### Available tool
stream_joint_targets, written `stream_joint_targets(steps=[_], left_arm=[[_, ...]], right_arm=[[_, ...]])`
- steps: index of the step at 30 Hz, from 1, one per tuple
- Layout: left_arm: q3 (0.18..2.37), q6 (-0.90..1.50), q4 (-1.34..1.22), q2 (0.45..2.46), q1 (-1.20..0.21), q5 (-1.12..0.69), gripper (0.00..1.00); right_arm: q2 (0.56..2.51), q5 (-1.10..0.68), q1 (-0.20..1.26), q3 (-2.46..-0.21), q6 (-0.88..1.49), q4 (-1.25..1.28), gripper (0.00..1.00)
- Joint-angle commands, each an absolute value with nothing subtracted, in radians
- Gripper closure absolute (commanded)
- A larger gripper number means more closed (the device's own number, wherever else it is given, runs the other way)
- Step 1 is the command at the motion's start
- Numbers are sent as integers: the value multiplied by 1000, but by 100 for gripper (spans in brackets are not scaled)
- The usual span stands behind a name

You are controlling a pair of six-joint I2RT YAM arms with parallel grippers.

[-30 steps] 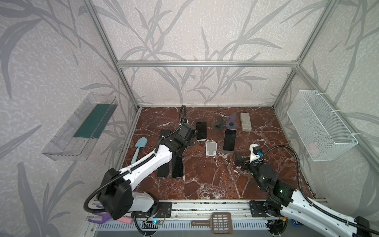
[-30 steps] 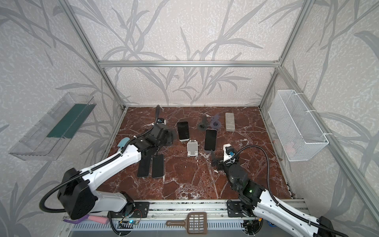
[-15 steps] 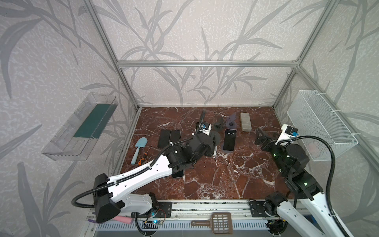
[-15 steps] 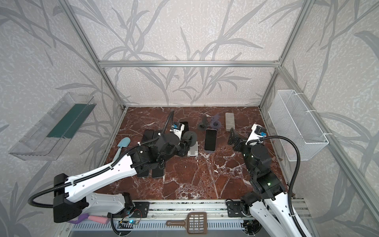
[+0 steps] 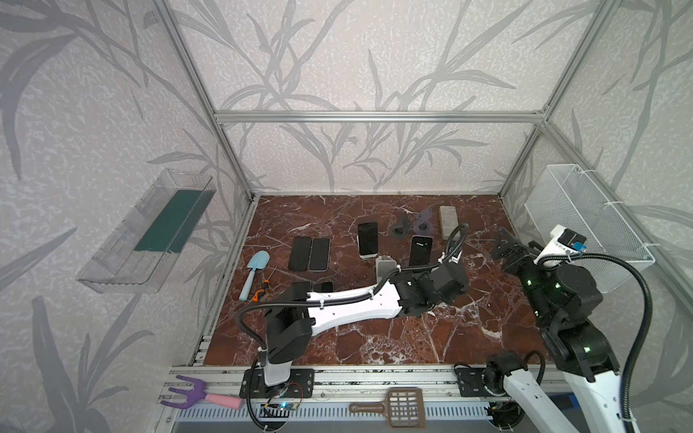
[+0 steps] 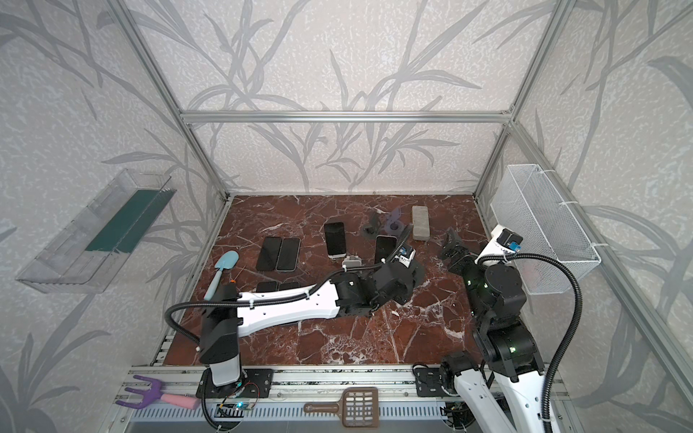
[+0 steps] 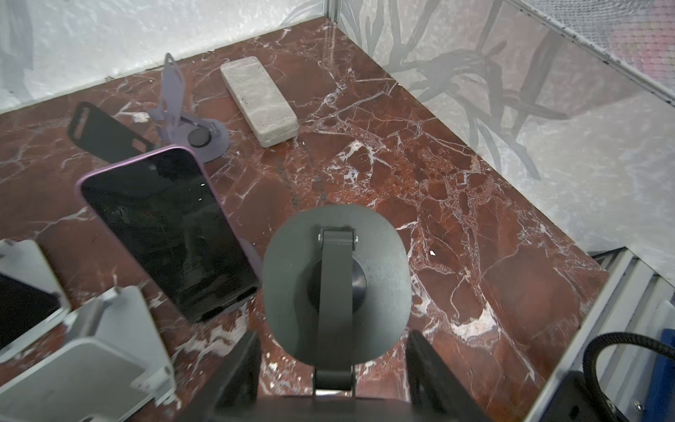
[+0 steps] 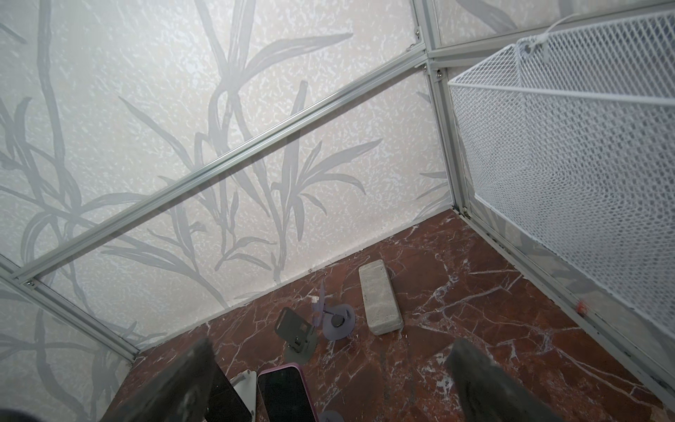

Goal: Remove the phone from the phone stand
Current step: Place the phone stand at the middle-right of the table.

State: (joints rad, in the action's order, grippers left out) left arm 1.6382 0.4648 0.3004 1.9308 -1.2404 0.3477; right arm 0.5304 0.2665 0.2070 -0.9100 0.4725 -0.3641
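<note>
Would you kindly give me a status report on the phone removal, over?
Left end effector straddling empty dark stand, grip unclear. Right end effector open, raised, empty. Purple-cased phone beside that stand. Silver stand close alongside.

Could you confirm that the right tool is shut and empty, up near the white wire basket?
Not quite: the right tool is open, not shut; the right wrist view shows its fingers wide apart. It is indeed empty, up near the white wire basket.

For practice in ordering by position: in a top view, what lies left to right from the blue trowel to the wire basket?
Blue trowel → two side-by-side phones → lone dark phone → purple-edged phone → grey block → wire basket
</note>
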Motion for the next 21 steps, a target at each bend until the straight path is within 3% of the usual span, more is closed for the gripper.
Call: stream_joint_targets(steps=[1,13,21], left_arm=[[1746,481,320,2026,-1254,350,55],[2025,498,442,2363,-1265,399,52],[2112,489,462,2460,-1246,400,51]], right_arm=[[509,290,202,-934,448,-387,1],[451,289,202,-875,455,-410,0],[425,263,201,-848,465,-442,0]])
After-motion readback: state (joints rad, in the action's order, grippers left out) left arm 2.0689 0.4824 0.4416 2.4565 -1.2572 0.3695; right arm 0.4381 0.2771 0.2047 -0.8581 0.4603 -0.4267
